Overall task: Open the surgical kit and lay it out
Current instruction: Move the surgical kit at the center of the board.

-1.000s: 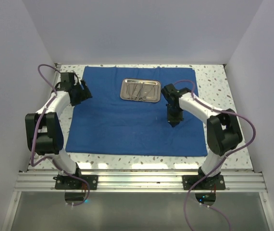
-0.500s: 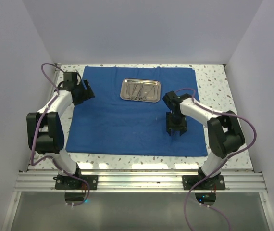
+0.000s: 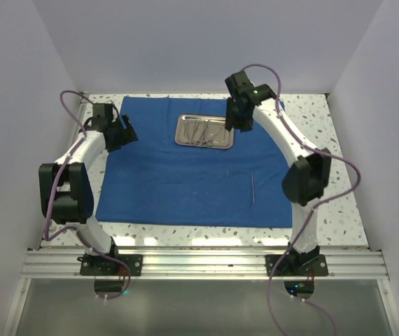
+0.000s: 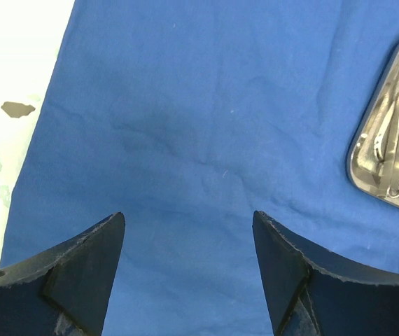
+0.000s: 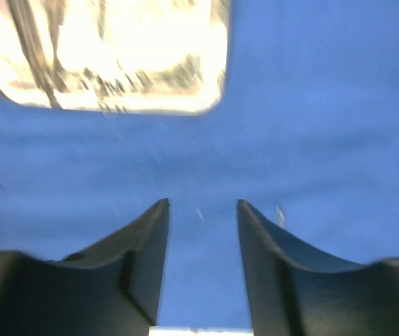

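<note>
While cloth (image 3: pixel 185 175) lies flat, tray (image 3: pixel 178 132) holds instruments (image 3: pixel 201 130)

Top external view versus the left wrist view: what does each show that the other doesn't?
Only the top view: the right gripper beside the steel tray's right end, and one thin instrument lying alone on the blue cloth. Only the left wrist view: the left gripper's open fingers close up and the cloth's faint creases. Both: the cloth, the tray with its instruments, and the speckled table.
</note>
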